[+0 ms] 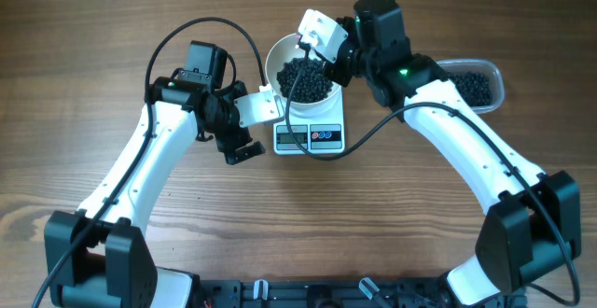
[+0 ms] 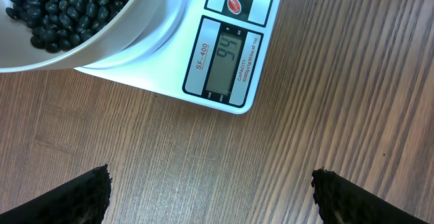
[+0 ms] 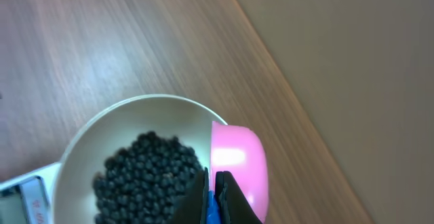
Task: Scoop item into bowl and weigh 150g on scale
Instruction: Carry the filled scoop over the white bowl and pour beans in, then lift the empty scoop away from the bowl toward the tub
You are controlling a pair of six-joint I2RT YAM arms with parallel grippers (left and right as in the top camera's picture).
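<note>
Roughly two thirds done, going by the 94-ish on the scale [image 1: 310, 137] display. Got a decent heap of black beans [image 1: 303, 82] in the white bowl [image 1: 273, 58] on top of it, plus more waiting in the clear tub [image 1: 500, 82]. Need a few more scoops to hit 150. Seeing the right gripper [image 3: 213, 187] pinched on the pink scoop [image 3: 237, 163] at the bowl's rim, left gripper [image 2: 210, 180] spread wide, empty, beside the scale. Counting one bowl, one scale, one scoop, one tub, two grippers.

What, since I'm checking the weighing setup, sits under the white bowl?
The scale sits under the bowl, display and buttons showing; its platform there is hidden.
</note>
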